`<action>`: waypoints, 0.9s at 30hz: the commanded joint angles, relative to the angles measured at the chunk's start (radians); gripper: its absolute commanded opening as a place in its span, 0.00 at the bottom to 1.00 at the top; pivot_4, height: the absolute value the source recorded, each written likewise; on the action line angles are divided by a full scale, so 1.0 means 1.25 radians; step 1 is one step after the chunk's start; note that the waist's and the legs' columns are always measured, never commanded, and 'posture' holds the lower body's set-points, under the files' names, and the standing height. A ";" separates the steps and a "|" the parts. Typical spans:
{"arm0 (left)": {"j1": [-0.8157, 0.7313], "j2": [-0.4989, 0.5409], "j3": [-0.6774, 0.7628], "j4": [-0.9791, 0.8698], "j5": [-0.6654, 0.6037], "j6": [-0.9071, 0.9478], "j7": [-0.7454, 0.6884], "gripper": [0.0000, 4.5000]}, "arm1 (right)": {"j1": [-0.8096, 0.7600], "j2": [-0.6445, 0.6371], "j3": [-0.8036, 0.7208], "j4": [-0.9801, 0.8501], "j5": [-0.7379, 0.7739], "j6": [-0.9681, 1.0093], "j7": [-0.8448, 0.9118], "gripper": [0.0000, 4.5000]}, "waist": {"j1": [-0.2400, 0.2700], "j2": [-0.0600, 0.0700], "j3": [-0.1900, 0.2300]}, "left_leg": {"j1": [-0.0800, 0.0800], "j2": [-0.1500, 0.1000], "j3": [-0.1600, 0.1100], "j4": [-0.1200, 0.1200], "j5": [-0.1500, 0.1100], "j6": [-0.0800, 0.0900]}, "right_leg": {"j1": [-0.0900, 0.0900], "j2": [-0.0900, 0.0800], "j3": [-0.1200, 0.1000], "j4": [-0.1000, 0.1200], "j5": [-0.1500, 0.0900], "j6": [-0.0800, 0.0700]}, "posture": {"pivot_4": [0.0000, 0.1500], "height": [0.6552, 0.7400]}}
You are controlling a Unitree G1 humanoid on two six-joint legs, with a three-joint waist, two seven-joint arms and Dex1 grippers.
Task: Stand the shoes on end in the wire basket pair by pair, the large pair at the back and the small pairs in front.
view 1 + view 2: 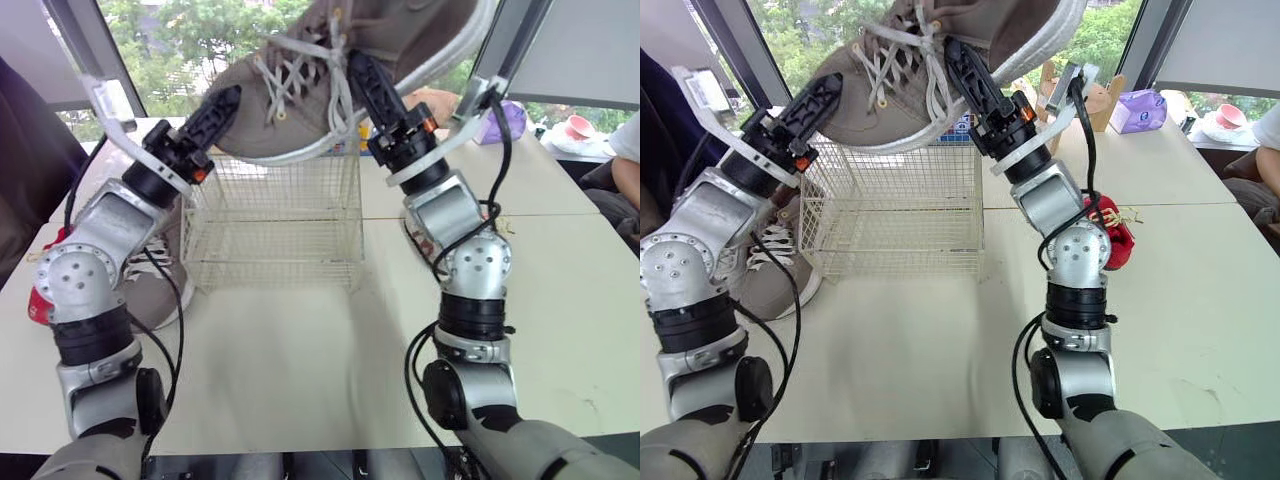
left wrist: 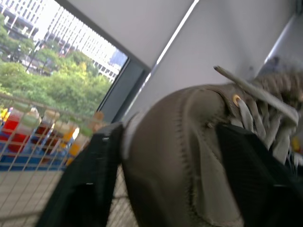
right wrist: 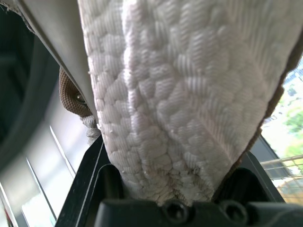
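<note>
Arms raised, left claw (image 1: pixel 226 102) and right claw (image 1: pixel 358 70) grip the large shoe (image 1: pixel 262 122) above the wire basket (image 1: pixel 272 222).

1. The shoe (image 1: pixel 255 115) is taupe with white laces (image 1: pixel 283 75).
2. Its sole (image 3: pixel 180 94) is white, with a pebbled pattern.
3. The wire basket (image 1: pixel 275 215) is a cream grid.
4. The counter (image 1: pixel 300 370) is off-white.

Silver arms (image 1: pixel 100 225), screw-dotted round joints (image 1: pixel 70 275), black cables (image 1: pixel 180 330), orange wrist marks (image 1: pixel 428 125), black left hand (image 1: pixel 225 100) and right hand (image 1: pixel 362 75)
</note>
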 commanded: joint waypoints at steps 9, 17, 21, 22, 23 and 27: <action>0.235 0.213 0.039 -0.299 -0.107 0.118 -0.007 0.97 | -0.408 -0.296 0.031 0.361 -0.250 -0.177 0.395 0.37 | -0.006 0.001 0.001 | 0.001 0.001 0.001 -0.002 0.000 0.000 | 0.000 0.002 0.001 -0.004 0.000 0.000 | 1.00 1.00; 0.397 0.281 0.066 -0.420 -0.150 0.080 0.047 0.97 | -0.585 -0.318 0.159 0.792 -0.491 -0.363 0.752 0.37 | -0.002 0.002 0.001 | 0.003 0.002 0.003 -0.002 0.000 0.000 | 0.002 0.002 0.003 -0.004 -0.001 -0.001 | 1.00 1.00; 0.436 0.253 0.048 -0.450 -0.137 0.039 0.094 0.97 | -0.635 -0.299 0.192 0.936 -0.599 -0.468 0.777 0.37 | 0.001 0.002 0.002 | 0.002 0.001 0.003 -0.002 0.000 0.000 | 0.001 0.000 0.002 -0.005 -0.001 -0.001 | 1.00 1.00; 0.438 0.246 0.038 -0.451 -0.121 0.031 0.104 0.97 | -0.644 -0.293 0.196 0.962 -0.620 -0.483 0.778 0.37 | 0.001 0.002 0.002 | 0.002 0.001 0.002 -0.002 0.000 0.000 | 0.001 0.000 0.002 -0.006 -0.001 -0.001 | 1.00 1.00; 0.439 0.241 0.029 -0.451 -0.110 0.024 0.110 0.97 | -0.652 -0.287 0.197 0.982 -0.634 -0.494 0.783 0.37 | 0.000 0.002 0.002 | 0.002 0.001 0.002 -0.003 0.000 0.000 | 0.001 0.000 0.002 -0.007 0.000 -0.002 | 1.00 1.00; 0.436 0.227 0.006 -0.447 -0.093 -0.002 0.119 0.97 | -0.675 -0.261 0.193 1.037 -0.681 -0.501 0.799 0.37 | -0.002 0.002 0.002 | 0.002 0.001 0.002 -0.003 0.000 -0.001 | 0.001 0.000 0.002 -0.008 0.000 -0.002 | 1.00 1.00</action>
